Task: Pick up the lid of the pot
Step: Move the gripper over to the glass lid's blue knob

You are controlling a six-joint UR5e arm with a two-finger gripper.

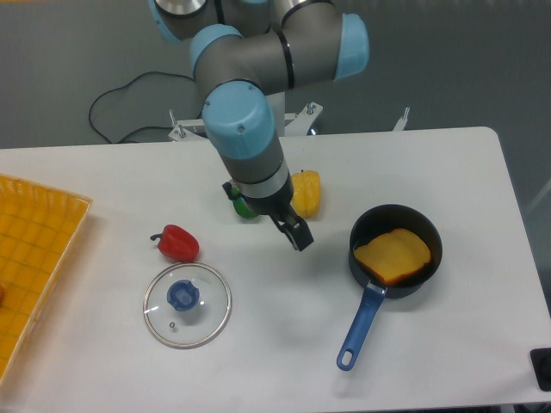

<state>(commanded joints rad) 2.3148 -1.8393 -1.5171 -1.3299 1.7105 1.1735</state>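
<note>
One black object [542,368], cropped by the frame at your far right, lies nearest you, well to the right of the gripper [265,215]; you can't make out what it is. Your glass pot lid [207,329] with its blue knob [182,295] lies flat on the white table [284,357], nearer you than the gripper and to its left. Right of the gripper, you have a black pan [352,249], its blue handle [362,328] angled towards you; the yellow-orange item [396,255] inside is hard to identify. Left of the gripper sits a red pepper [178,244], and well beyond that an orange crate [43,224], cut off by the frame. The gripper's fingers are spread wide above the table, though the wrist hides much of them from you. Just behind, it partly covers a green item [244,209] and a yellow one [306,191].
</note>
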